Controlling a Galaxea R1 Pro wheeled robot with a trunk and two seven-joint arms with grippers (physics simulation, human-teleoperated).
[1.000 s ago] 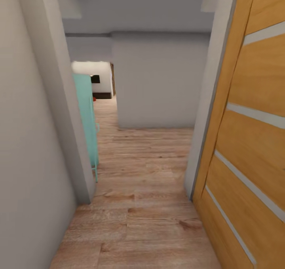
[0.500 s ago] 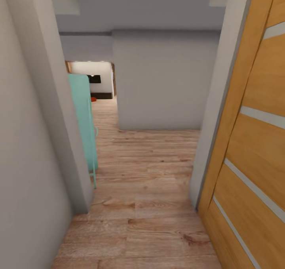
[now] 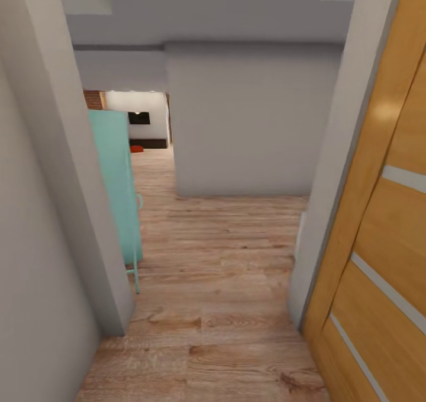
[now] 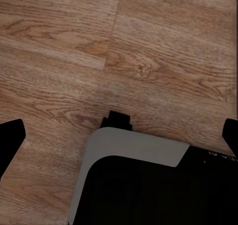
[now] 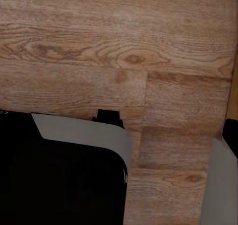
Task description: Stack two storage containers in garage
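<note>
The robot stands in a narrow passage on a wood floor (image 3: pixel 219 272), between a grey wall (image 3: pixel 41 212) on its left and an open wooden door (image 3: pixel 384 212) on its right. It is on its way, so both arms hang low, with the wrist cameras aimed straight down at the planks, probably tucked in to clear the doorway.

The left tool (image 4: pixel 119 130) has its dark fingertips at opposite sides of the wrist view, well apart, with nothing between them. Of the right tool (image 5: pixel 230 130) one dark tip shows at the picture's edge; whether it is apart or together I cannot tell. Neither carries anything.

Ahead, a teal board (image 3: pixel 115 183) stands against the left wall, and a grey partition (image 3: pixel 242 124) blocks the middle. Through the gap between them, a bright far room opens. A small orange-red spot (image 3: pixel 136 148) lies on the floor there; it may be one container, but it is too small to tell, and its long axis cannot be read.
</note>
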